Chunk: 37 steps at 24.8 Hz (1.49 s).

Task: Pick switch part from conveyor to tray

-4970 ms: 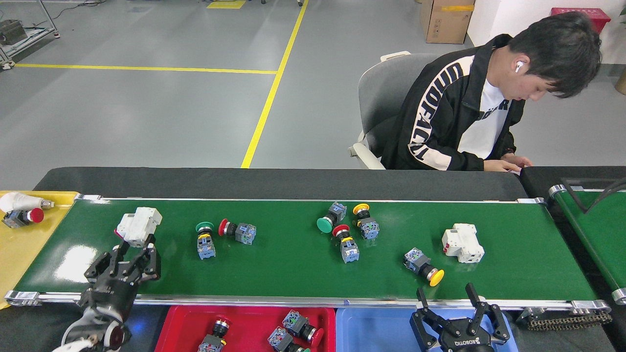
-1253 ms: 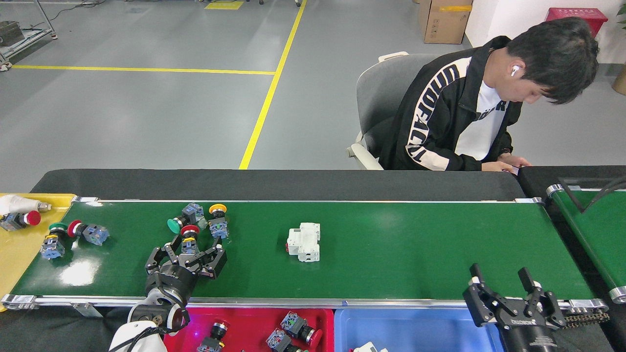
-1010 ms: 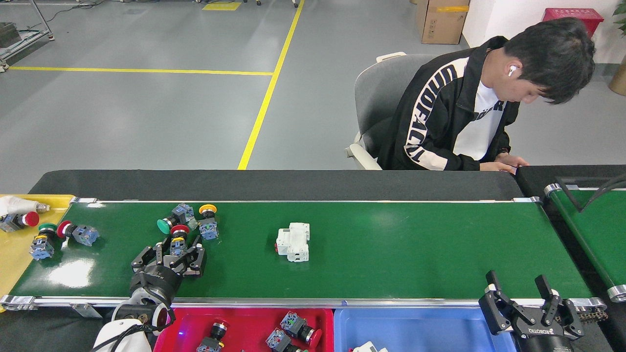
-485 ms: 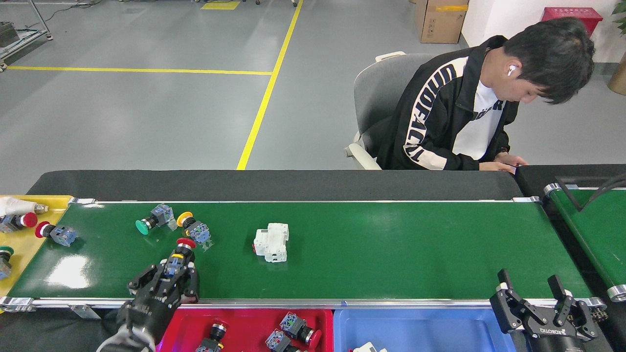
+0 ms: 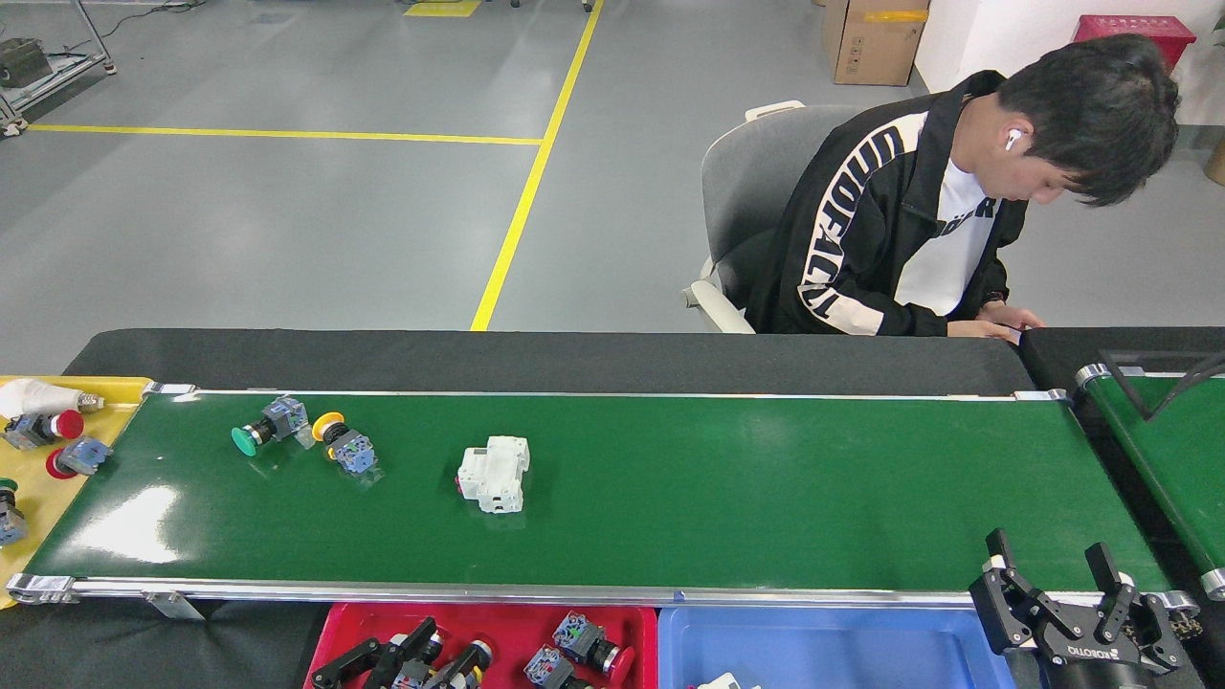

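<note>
While the left gripper [image 5: 402, 660] is hovering low over the red tray [image 5: 335, 632] at about seven o'clock in the head view, its dark fingers appear to be opening around a switch part, though the grip is too dark and crowded for me to tell whether the part is free yet. Beside it, at roughly six o'clock, several switch parts [image 5: 579, 643] are already lying in that tray, so part of the job looks done.

On the conveyor [image 5: 766, 498], more pieces are waiting. A green-capped switch [image 5: 260, 429] and a yellow-capped switch [image 5: 343, 442] are lying close together toward ten o'clock, and a white breaker-like block [image 5: 494, 472] is sitting near the belt's middle, well apart from both arms. At nine o'clock, a yellow tray [image 5: 29, 517] at the belt's end is holding a few red-capped pieces that I judge have run off the belt unpicked.

At five o'clock the right gripper [image 5: 1072, 598] is hanging just off the near rail with its fingers spread wide and nothing between them, beside the blue tray [image 5: 813, 641]. A seated person [image 5: 909, 220] is leaning over the far table at two o'clock.

As I judge it, the two capped switches and the white block are what is left, and the switches are nearing the belt's end.
</note>
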### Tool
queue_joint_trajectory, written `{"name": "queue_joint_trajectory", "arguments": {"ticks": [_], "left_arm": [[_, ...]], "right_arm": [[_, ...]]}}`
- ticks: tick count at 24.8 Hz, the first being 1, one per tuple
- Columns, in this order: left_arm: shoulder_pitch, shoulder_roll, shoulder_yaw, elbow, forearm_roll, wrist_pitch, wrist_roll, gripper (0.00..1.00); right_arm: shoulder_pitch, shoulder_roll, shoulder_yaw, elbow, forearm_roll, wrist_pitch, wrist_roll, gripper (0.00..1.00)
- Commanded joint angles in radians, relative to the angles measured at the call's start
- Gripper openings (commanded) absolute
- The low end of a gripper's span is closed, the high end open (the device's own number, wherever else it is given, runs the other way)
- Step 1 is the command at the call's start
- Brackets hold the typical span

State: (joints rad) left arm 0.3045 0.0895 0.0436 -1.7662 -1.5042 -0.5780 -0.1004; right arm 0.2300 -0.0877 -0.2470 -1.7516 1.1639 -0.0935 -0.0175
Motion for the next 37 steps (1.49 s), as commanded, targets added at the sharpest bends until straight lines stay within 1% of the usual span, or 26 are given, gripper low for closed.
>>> {"name": "queue_joint_trajectory", "arguments": {"ticks": [1,3,6,8,10,11,13,15,16,17,19,22,25,31,37], "left_arm": [[-0.008,-0.014,0.030,-0.013,0.009,0.001,0.010,1.00],[-0.012,-0.056,0.101,-0.013,0.018,0.001,0.008,1.00],[-0.012,-0.125,0.240,-0.013,0.039,0.001,0.002,1.00],[-0.015,-0.145,0.309,-0.013,0.044,0.017,0.002,1.00],[-0.016,-0.146,0.340,-0.013,0.045,0.092,0.001,1.00],[-0.016,-0.145,0.341,-0.013,0.045,0.129,-0.001,1.00],[-0.016,-0.139,0.340,-0.012,0.045,0.202,-0.001,1.00],[-0.016,-0.139,0.338,-0.012,0.045,0.213,-0.001,1.00],[-0.025,-0.139,0.335,-0.012,0.044,0.214,-0.001,1.00],[-0.042,-0.137,0.334,-0.012,0.036,0.214,-0.001,1.00],[-0.117,-0.136,0.309,0.019,0.009,0.219,-0.002,1.00],[-0.236,-0.134,0.268,0.145,-0.071,0.270,-0.002,1.00],[-0.332,-0.131,0.253,0.271,-0.102,0.300,-0.001,1.00],[-0.433,-0.128,0.253,0.395,-0.145,0.317,0.007,1.00],[-0.467,-0.128,0.252,0.418,-0.148,0.317,0.007,1.00]], "right_arm": [[0.000,-0.001,-0.005,-0.017,-0.003,-0.014,-0.009,1.00],[-0.001,-0.001,-0.003,-0.017,-0.001,-0.014,-0.010,1.00],[-0.006,-0.003,0.002,-0.017,0.003,-0.014,-0.009,1.00],[-0.008,0.002,0.002,-0.017,0.003,-0.014,-0.010,1.00],[-0.003,0.006,0.003,-0.017,0.003,-0.023,-0.027,1.00],[0.003,0.008,0.008,-0.017,0.002,-0.038,-0.041,1.00],[0.032,0.013,0.012,-0.017,0.003,-0.127,-0.067,1.00],[0.058,0.025,0.012,-0.017,0.003,-0.189,-0.075,1.00],[0.069,0.034,0.012,-0.017,0.003,-0.196,-0.073,1.00],[0.072,0.037,0.012,-0.017,0.003,-0.195,-0.073,1.00],[0.072,0.039,0.012,-0.017,0.003,-0.193,-0.071,1.00],[0.072,0.045,0.012,-0.017,0.003,-0.195,-0.071,1.00],[0.064,0.043,0.014,-0.017,0.007,-0.195,-0.070,1.00],[0.072,0.066,0.014,-0.017,0.008,-0.203,-0.070,1.00],[0.064,0.074,0.014,-0.017,0.010,-0.200,-0.068,0.99]]}}
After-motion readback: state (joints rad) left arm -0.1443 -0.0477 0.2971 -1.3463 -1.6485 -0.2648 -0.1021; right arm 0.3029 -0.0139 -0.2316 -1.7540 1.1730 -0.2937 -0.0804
